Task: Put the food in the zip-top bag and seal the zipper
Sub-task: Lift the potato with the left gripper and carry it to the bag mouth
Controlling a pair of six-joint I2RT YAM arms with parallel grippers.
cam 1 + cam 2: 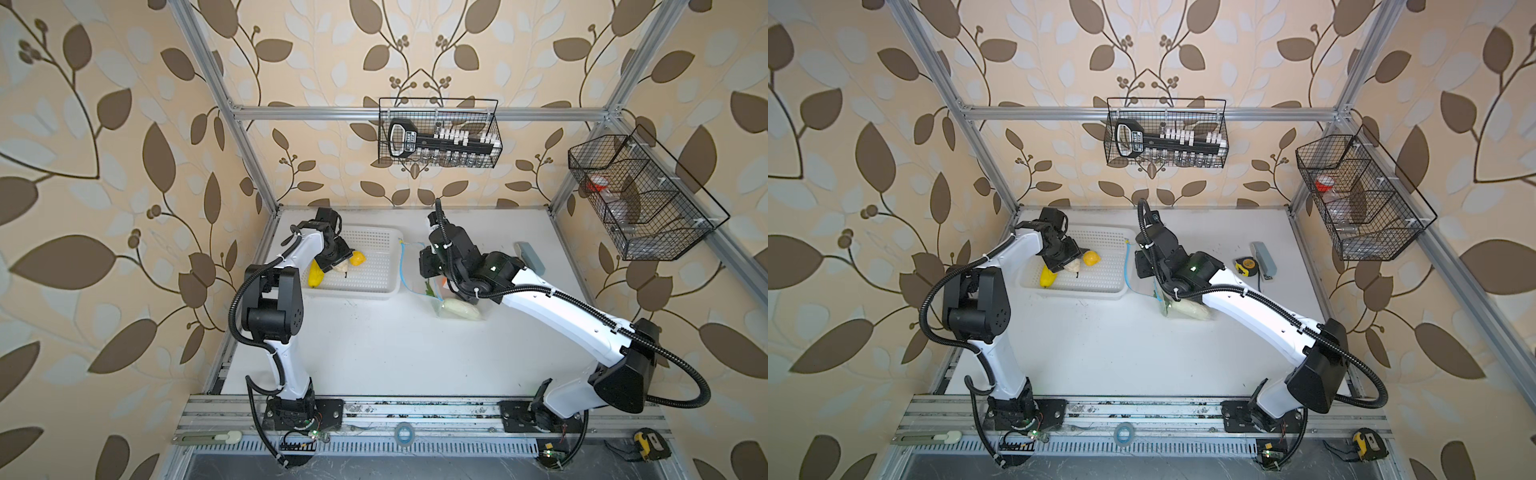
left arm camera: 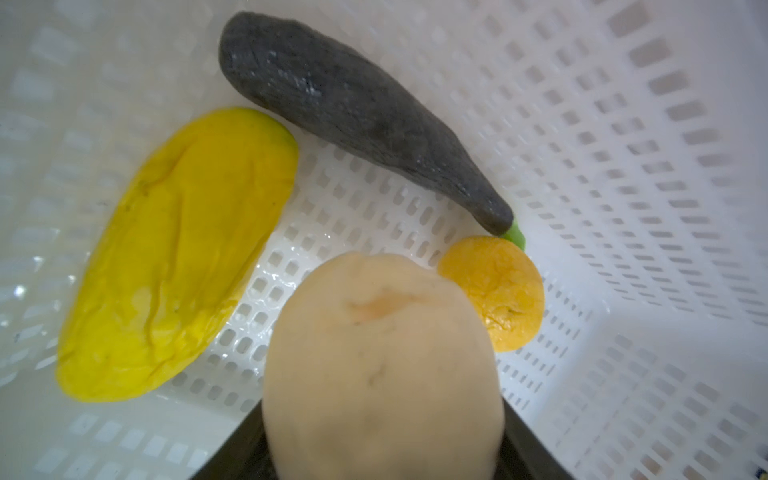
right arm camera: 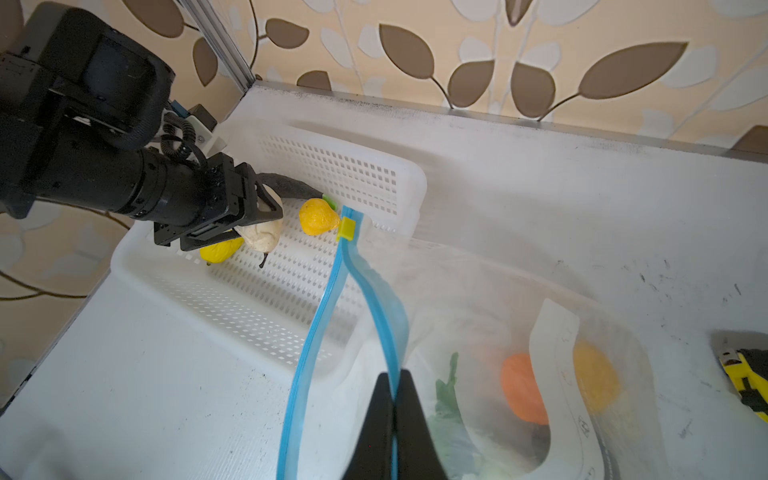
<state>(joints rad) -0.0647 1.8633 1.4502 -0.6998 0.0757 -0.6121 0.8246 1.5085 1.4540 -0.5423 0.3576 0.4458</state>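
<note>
In basket [image 1: 374, 270] left of centre, left gripper [image 3: 259, 220] closing on peach [image 2: 382, 365], right gripper [image 3: 394, 399] pinched tight on zipper [image 3: 316, 316], zip-top bag [image 1: 440, 307] mouth gaping just beside basket's right rim, open table [image 1: 395, 357] across lower middle.

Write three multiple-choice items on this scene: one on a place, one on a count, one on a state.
1. The dark eggplant lies: A) in the white basket; B) inside the zip-top bag; C) on the table.
2. Food pieces in the basket: A) two; B) four; C) six.
3. The bag's zipper is: A) sealed; B) open, one strip pinched by the right end effector; C) torn off.
Answers: 1 A, it lies on the perforated floor; 2 B, eggplant, mango, peach and lemon; 3 B, the blue strips stand apart.
</note>
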